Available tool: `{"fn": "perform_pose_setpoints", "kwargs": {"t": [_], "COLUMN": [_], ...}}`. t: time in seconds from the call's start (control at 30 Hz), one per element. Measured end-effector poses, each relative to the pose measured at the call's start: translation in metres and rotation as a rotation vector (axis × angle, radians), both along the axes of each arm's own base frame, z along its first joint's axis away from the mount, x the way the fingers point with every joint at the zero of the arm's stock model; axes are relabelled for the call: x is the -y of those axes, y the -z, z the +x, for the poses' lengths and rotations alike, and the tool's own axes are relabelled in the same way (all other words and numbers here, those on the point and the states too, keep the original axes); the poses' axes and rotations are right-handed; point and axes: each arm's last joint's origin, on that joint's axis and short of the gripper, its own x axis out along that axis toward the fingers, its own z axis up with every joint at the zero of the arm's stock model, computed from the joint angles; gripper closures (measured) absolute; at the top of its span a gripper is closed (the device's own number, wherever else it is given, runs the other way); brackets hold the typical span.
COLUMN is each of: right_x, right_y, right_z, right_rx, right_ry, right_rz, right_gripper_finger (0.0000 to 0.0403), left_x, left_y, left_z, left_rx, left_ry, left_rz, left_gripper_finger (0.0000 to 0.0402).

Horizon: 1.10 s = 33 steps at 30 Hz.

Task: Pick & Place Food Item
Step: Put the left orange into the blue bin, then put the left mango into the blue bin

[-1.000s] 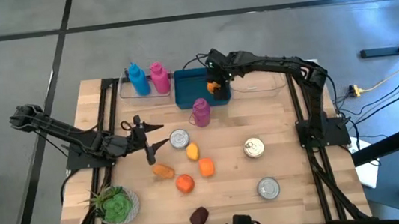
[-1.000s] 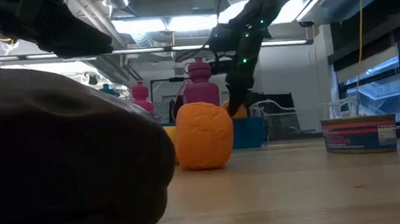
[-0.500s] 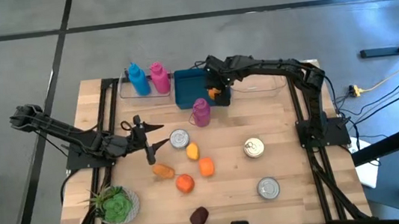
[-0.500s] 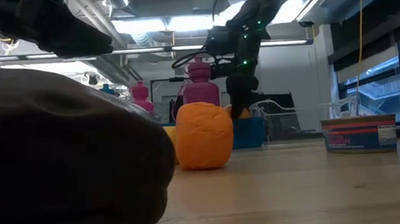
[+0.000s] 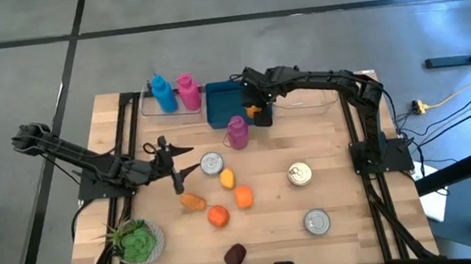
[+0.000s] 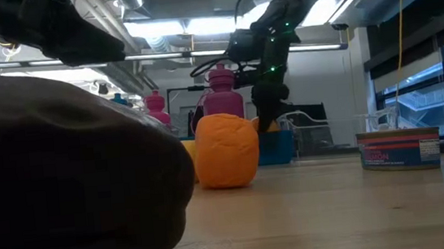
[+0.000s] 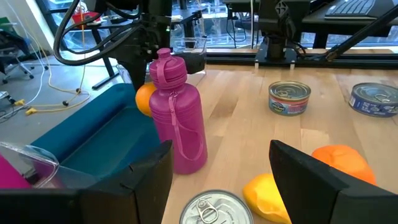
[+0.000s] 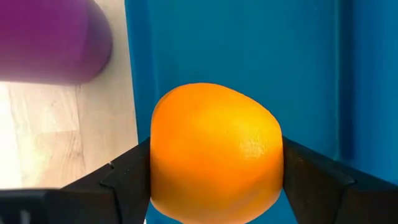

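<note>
A round orange food item [image 8: 214,149] sits between the fingers of my right gripper [image 5: 256,112], over the right end of the blue bin [image 5: 222,107] at the table's far side. In the left wrist view the same item [image 7: 144,99] shows behind the purple bottle [image 7: 180,112], under the right gripper. My left gripper [image 5: 172,163] waits open at the table's left, near a tin can [image 5: 211,163], with nothing between its fingers. My right gripper pinches the orange food item by its two opposite sides [image 8: 158,165] between the two fingers [image 8: 127,180]. The fingers come from above, slanting steeply down. The item is over the bin's blue inside; whether its underside touches the bin, I cannot tell.
The purple bottle [image 5: 236,132] stands just in front of the bin. A clear tray [image 5: 173,93] holds a blue and a pink bottle. Orange and yellow food pieces [image 5: 228,179], two more cans [image 5: 299,174], a dark item [image 5: 234,255] and a plant [image 5: 137,241] lie nearer.
My right gripper has tipped a little steeper, pointing more nearly straight down, with the orange food item still in its fingers over the bin's right end.
</note>
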Motion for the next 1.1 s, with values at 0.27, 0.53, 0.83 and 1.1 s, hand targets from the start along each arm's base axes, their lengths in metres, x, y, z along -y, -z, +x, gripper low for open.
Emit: {"fn": "perform_pose_setpoints", "kwargs": {"t": [0.27,0.53,0.83,1.1], "right_x": [-0.0006,0.0012,0.0033,0.0050], "right_y": [0.0008,0.0008,0.0008,-0.0019], "right_z": [-0.0013,-0.0022,-0.0034,-0.0071], "right_rx": [-0.015,-0.012,-0.010,-0.067], "right_ry": [-0.003,0.024,0.045,0.051], "right_rz": [0.006,0.012,0.017,-0.076], "right_gripper_finger": [0.0104,0.0060,0.0051,0.0051], "left_x": [0.0007,0.0008,0.0008,0.0008], "left_y": [0.0028,0.0033,0.0033,0.0032], "left_z": [0.0021,0.0026,0.0025,0.0025], "left_rx": [-0.018,-0.017,-0.016,-0.016], "left_ry": [0.000,-0.002,-0.002,-0.002], "left_rz": [0.005,-0.003,-0.003,-0.002], "left_gripper_finger": [0.0148,0.0148,0.0148,0.0148]}}
